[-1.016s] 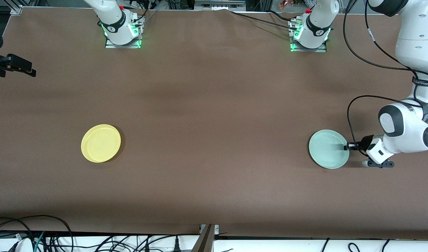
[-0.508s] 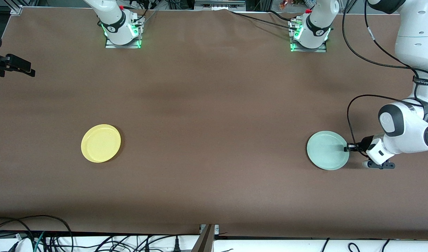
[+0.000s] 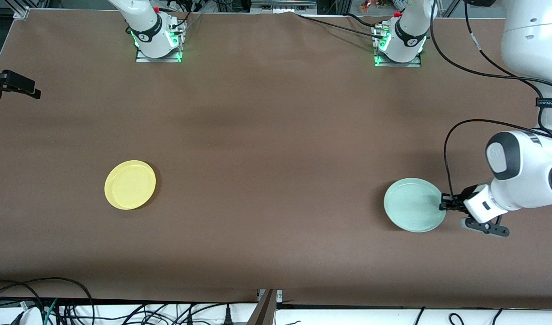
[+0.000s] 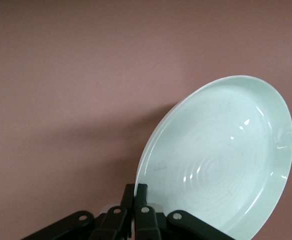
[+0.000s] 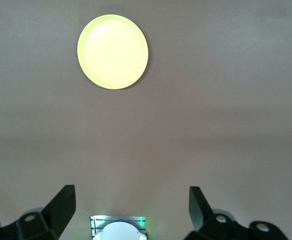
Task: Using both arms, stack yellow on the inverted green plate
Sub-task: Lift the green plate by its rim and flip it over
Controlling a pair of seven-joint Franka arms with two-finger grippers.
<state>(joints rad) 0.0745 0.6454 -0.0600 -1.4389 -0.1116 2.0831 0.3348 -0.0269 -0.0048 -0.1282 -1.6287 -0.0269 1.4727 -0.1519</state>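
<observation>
Rings on the green plate (image 4: 221, 165) are seen only in the left wrist view, where the left gripper (image 4: 136, 197) is pinched on its rim and the plate is tilted off the table (image 3: 276, 135). The right gripper (image 5: 131, 205) is spread, high above the bare table, off to one side of the yellow plate (image 3: 130, 184), which lies toward the right arm's end.

Black two-finger right gripper (image 3: 14, 85) cut off by front view's edge; left gripper's (image 4: 136, 197) body cropped in left wrist view.
</observation>
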